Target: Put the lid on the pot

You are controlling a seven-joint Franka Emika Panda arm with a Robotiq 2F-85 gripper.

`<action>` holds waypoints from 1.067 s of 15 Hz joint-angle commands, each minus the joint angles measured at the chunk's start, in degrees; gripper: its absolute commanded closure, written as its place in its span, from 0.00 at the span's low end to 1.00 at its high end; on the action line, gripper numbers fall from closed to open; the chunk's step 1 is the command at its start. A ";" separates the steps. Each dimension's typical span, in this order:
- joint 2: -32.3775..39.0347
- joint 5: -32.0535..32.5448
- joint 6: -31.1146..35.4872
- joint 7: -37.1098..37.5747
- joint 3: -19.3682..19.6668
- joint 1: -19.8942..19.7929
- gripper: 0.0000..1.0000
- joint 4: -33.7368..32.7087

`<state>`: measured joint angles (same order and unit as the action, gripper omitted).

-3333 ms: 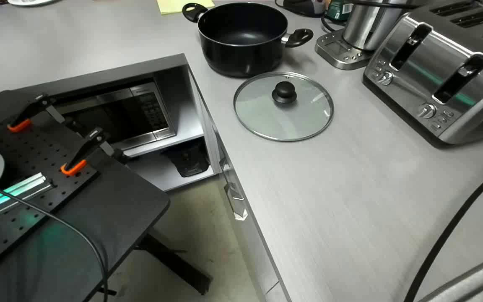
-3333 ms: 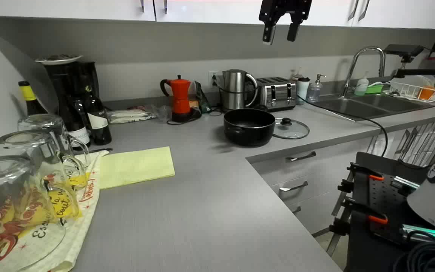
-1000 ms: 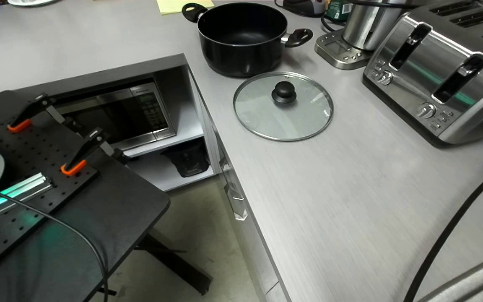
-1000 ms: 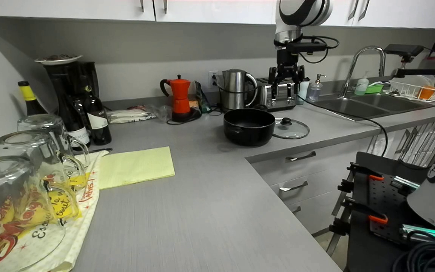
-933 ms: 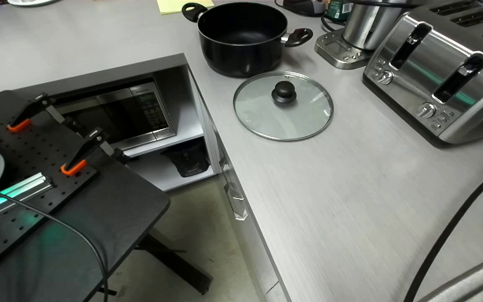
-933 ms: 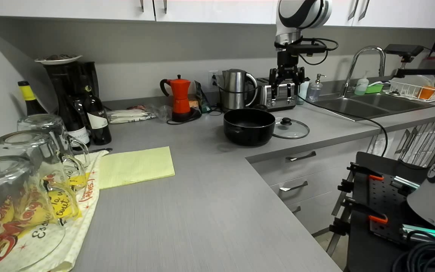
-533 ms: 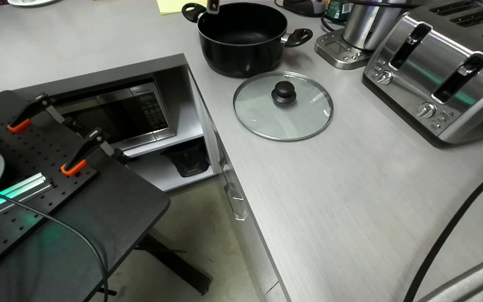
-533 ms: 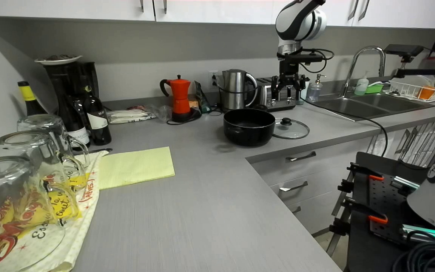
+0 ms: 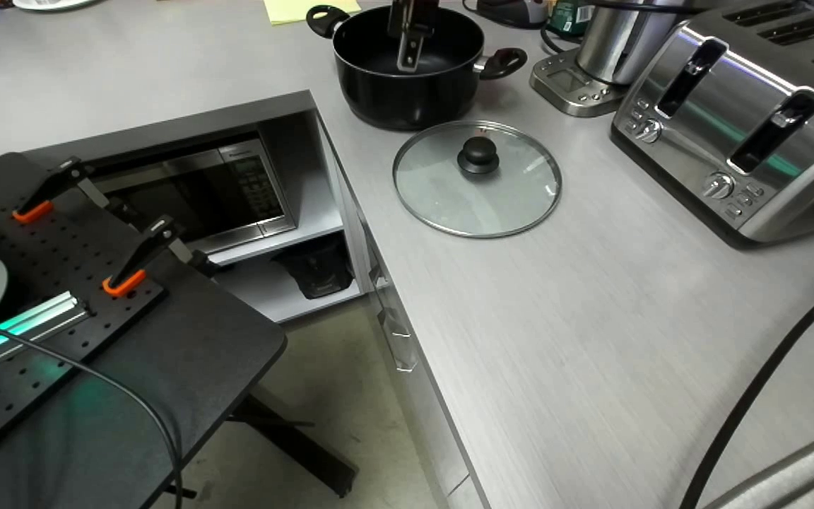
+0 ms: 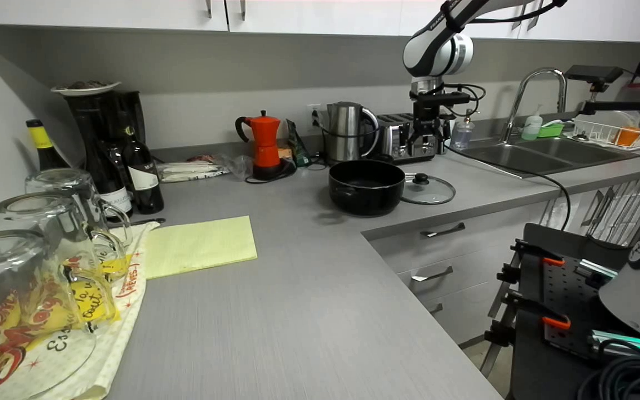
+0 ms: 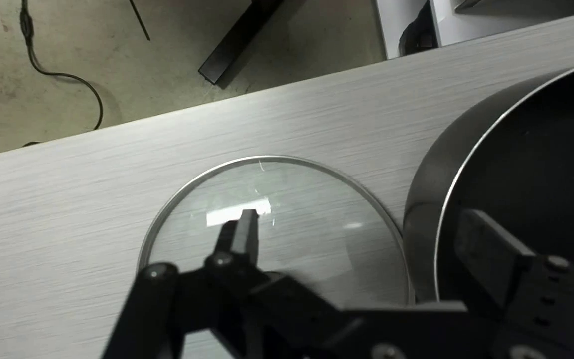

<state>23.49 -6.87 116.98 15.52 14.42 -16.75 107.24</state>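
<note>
The end effector (image 11: 360,222), jaws apart and empty, has descended toward the lid (image 10: 430,192), right of the pot (image 10: 366,193) on the tabletop (image 10: 275,311), apparently preparing a grasp.

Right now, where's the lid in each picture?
In an exterior view: lid, right of and above the middle, lower in the picture than the pot.
In an exterior view: lid, right of the middle, just right of the pot.
Wrist view: lid, low middle, left of the pot, partly behind the pincer.
Shared landmark: the pot.
</note>
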 commanded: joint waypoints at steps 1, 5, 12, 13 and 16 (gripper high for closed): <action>4.26 -1.72 0.87 2.24 0.85 -0.89 0.00 -4.06; 7.80 -1.95 3.03 6.16 1.89 -1.71 0.00 -6.22; 13.23 -2.63 5.60 12.15 3.53 -2.78 0.00 -9.22; 13.86 -2.48 6.08 13.27 3.91 -2.67 0.00 -9.66; 15.90 -2.38 7.06 16.46 4.76 -2.45 0.00 -11.09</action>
<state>36.67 -8.22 123.40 28.86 18.07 -19.64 99.09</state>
